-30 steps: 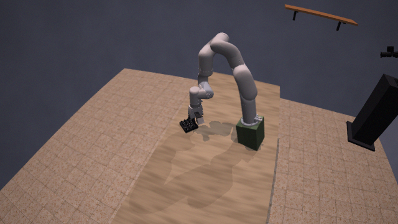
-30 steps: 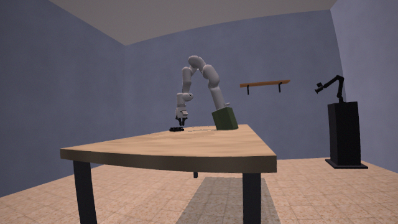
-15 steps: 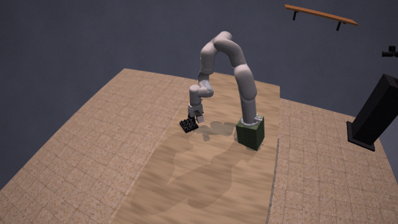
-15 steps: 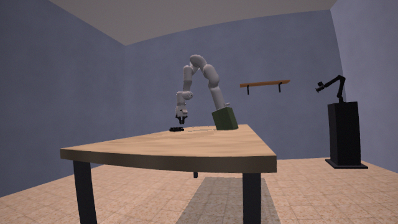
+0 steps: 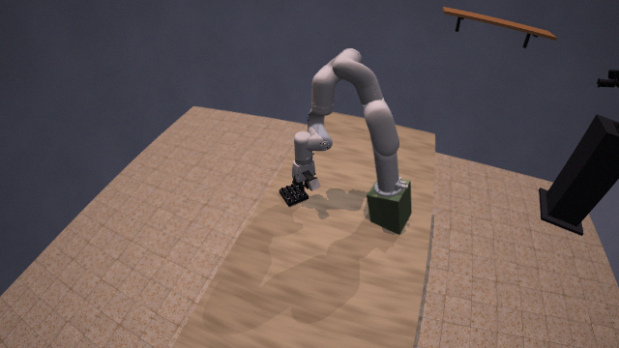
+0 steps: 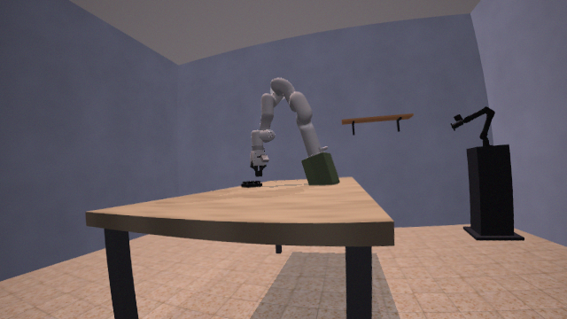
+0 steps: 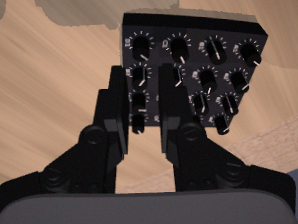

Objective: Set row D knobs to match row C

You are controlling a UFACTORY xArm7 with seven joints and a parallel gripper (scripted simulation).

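Observation:
The black knob box (image 5: 293, 195) stands on the wooden table, left of the arm's base; it is a small dark slab in the exterior view (image 6: 252, 183). In the wrist view the knob box (image 7: 193, 72) shows four rows of black knobs with white lines. My gripper (image 5: 301, 186) (image 6: 257, 174) hangs a short way above the box's near edge. In the wrist view its fingers stand a narrow gap apart, and three knobs of the leftmost column (image 7: 137, 111) show below, through the gap. The fingers hold nothing. The printed names are too small to read.
The arm's green base block (image 5: 389, 205) stands on the table right of the box. A black pedestal with a camera arm (image 6: 489, 190) stands on the floor off the table. A wooden shelf (image 6: 377, 118) hangs on the far wall.

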